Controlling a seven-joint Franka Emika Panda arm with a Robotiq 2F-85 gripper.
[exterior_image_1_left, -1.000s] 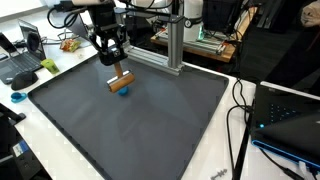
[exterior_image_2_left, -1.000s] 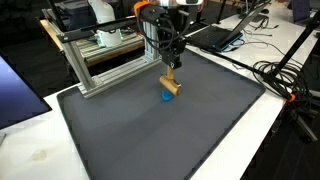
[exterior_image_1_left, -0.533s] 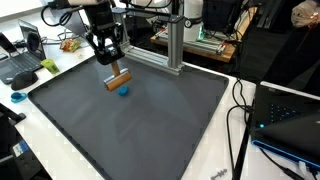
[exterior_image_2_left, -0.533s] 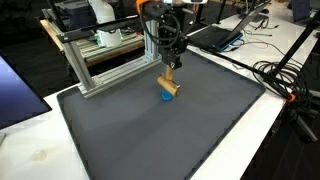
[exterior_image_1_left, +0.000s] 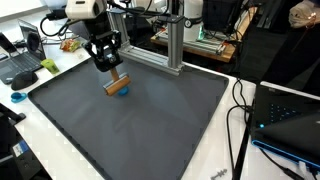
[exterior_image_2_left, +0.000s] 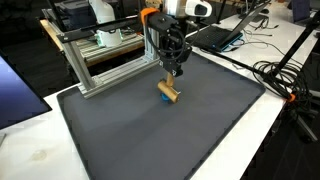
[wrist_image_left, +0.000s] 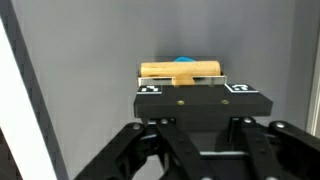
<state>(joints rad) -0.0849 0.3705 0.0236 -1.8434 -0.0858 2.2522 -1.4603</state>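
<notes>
My gripper (exterior_image_1_left: 109, 68) hangs over the far part of the black mat (exterior_image_1_left: 130, 130), shut on a tan wooden roller (exterior_image_1_left: 117, 85). The roller lies crosswise under the fingers, just above the mat. A small blue object (exterior_image_1_left: 123, 92) peeks out from beneath it. In the other exterior view the gripper (exterior_image_2_left: 172, 74) holds the roller (exterior_image_2_left: 168, 93), and the blue object (exterior_image_2_left: 163, 99) shows only as a sliver at the roller's edge. In the wrist view the roller (wrist_image_left: 180, 70) sits just past the gripper (wrist_image_left: 190, 82), with the blue object (wrist_image_left: 186, 60) behind it.
An aluminium frame (exterior_image_1_left: 172, 45) (exterior_image_2_left: 100, 60) stands at the mat's far edge, close to the gripper. Laptops (exterior_image_1_left: 20, 62) (exterior_image_2_left: 222, 35) and cables (exterior_image_1_left: 240, 110) lie off the mat. The mat's raised border (exterior_image_2_left: 60, 110) runs all around.
The gripper has shifted a little sideways and down with the wooden roller. The blue object is now more covered by the roller.
</notes>
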